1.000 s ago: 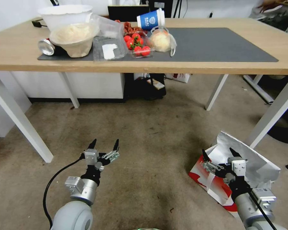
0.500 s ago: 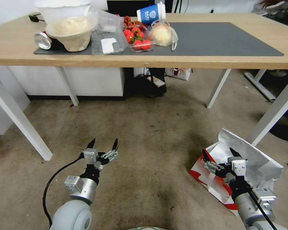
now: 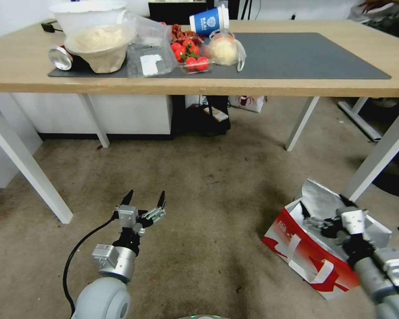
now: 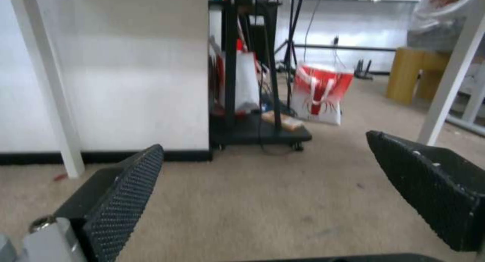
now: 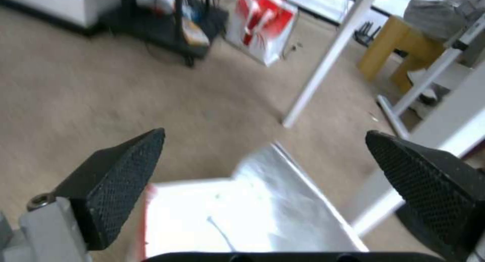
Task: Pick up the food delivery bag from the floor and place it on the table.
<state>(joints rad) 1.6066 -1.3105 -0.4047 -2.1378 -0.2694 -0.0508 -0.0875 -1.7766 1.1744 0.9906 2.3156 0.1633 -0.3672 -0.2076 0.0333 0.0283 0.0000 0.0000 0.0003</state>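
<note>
Right end effector (image 3: 326,212) poised over the open mouth of the large boxy white paper food delivery bag with red side panels and silver foil lining (image 3: 312,254), black textured fingers (image 5: 124,171) spread wide, nothing between them, foil interior (image 5: 263,212) directly below. Bag resting on the dull brownish-grey stained carpet floor (image 3: 208,199), flat white handles drooping down its red side, just beside a white leg of the long light-wood bench (image 3: 297,86). Left end effector (image 3: 145,200) well apart from the bag, hanging low above the carpet, fingers (image 4: 126,193) likewise spread and empty. On the bench, well above and beyond the bag, a large dark grey mat (image 3: 306,55) carrying a white bowl (image 3: 88,15), a clear box of red tomatoes (image 3: 189,55), a blue paper cup tipped on its side (image 3: 208,20) and a small clear plastic bag with a round bun (image 3: 225,48). Under the bench, a second red-and-white bag (image 3: 248,102) against the far side.
</note>
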